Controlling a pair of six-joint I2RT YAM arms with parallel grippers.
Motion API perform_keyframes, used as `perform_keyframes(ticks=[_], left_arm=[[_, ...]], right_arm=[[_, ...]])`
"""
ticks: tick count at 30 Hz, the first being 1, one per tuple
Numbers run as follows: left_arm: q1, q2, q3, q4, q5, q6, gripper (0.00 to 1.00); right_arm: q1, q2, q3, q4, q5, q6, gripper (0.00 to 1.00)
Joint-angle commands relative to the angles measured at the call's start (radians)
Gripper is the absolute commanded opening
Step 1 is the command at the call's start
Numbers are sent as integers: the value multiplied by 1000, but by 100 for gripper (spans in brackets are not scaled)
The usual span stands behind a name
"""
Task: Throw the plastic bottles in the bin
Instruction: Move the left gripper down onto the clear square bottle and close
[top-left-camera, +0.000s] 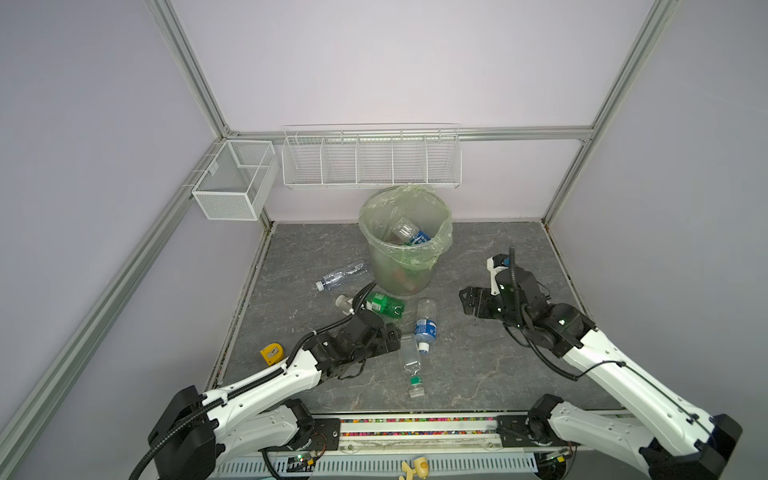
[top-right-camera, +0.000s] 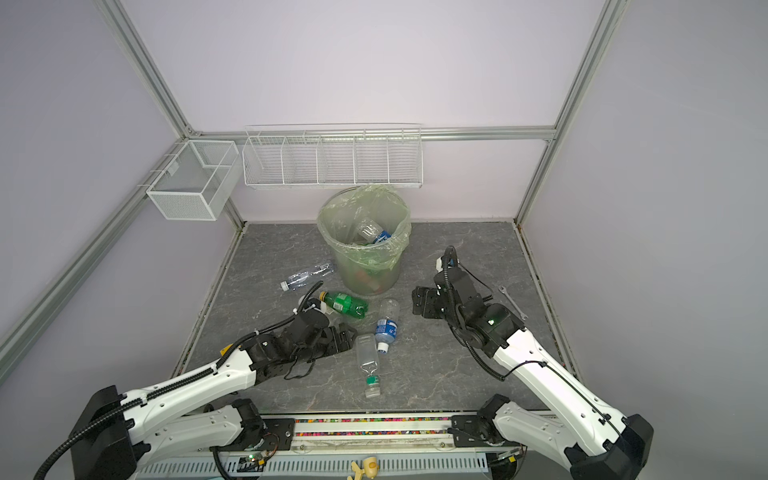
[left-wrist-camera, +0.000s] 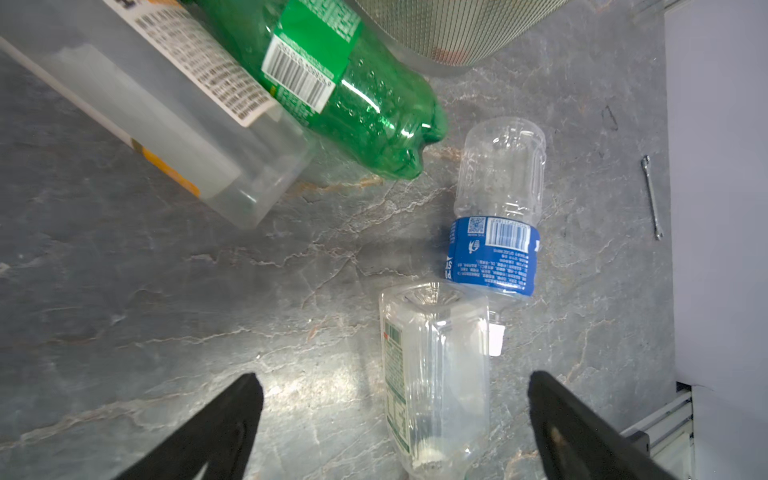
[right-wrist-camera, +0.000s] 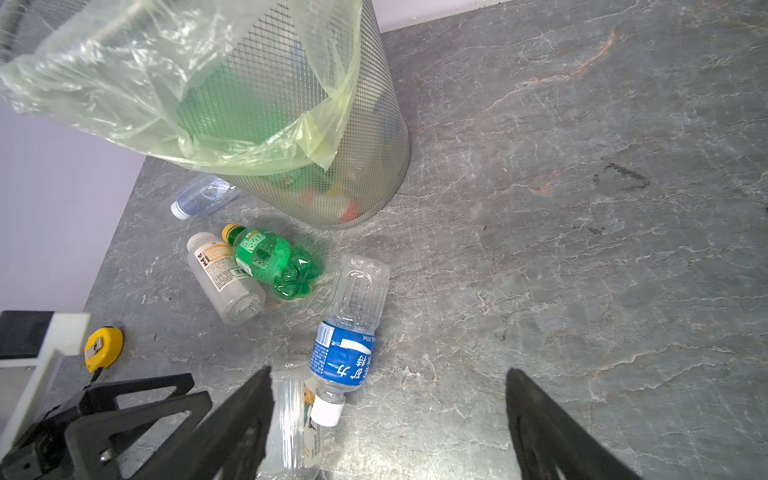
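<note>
Some plastic bottles (top-left-camera: 409, 232) already lie in the bin (top-left-camera: 399, 274) at the far middle of the table (top-left-camera: 478, 374), five more lie loose just in front of it, and both hands gape wide and empty, the left hand (left-wrist-camera: 392, 376) poised at the clear green-capped bottle (top-left-camera: 409, 358), the right hand (top-left-camera: 468, 300) off to the right.

Tape measure (top-left-camera: 272, 352) and wrench (top-right-camera: 512, 302) (well apart) lie on grey tabletop (top-left-camera: 478, 257).

High stereo pair, low wrists, shared bottles (left-wrist-camera: 494, 253)
</note>
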Motion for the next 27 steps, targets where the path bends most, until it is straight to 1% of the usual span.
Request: perform_keyframes(ticks=[1,4,10,14,17,20,27], left_arm=[[-37,51,43,17,-6,-23,99],[-79,103,65,27,-12,-23,99],[-129,214,144,18,-5,0,99],[-149,329,239,-64,-3,17,99],[-150,389,266,-87,8,8,100],[-150,411,272,-109,-1,-9,100],[-150,411,262,-134,-23,-28,97]], right_arm=[[2,-16,-14,-19,20,11,88],[1,-17,-21,-21,19,14,88],[0,-29,-31,-30,25,17,88],[2,-47,-35,-36,41,11,88],[2,-58,-37,-47,61,6,88],[2,-65,-34,-57,67,3,88],[-1,-64,-38,-60,75,5,89]])
